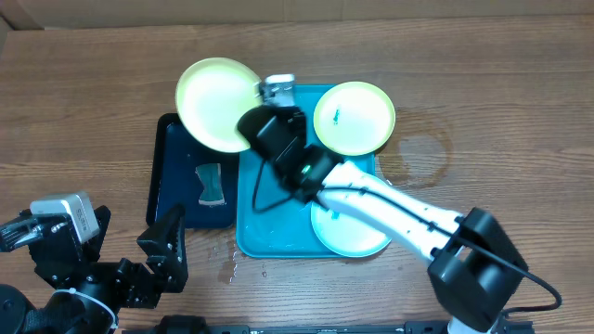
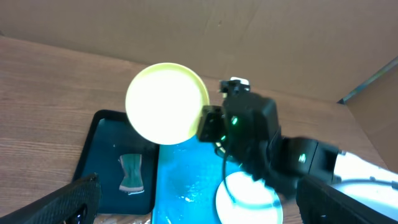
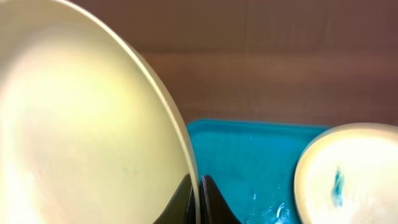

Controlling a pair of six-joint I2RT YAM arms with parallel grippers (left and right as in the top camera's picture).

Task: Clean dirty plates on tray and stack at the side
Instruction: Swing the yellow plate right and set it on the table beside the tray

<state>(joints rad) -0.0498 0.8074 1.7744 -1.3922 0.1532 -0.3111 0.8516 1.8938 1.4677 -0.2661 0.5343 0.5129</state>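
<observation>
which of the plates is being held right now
The yellow-green plate at upper left, its rim pinched by the right gripper. The other yellow-green plate and the light blue plate lie on the blue tray.

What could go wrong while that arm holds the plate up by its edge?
The right claw pinches the raised plate only at its rim, so the plate might slip or twist loose. The smeared plate sits over a corner of the blue tray, right beside the arm; a swing of the arm could knock it off.
</observation>
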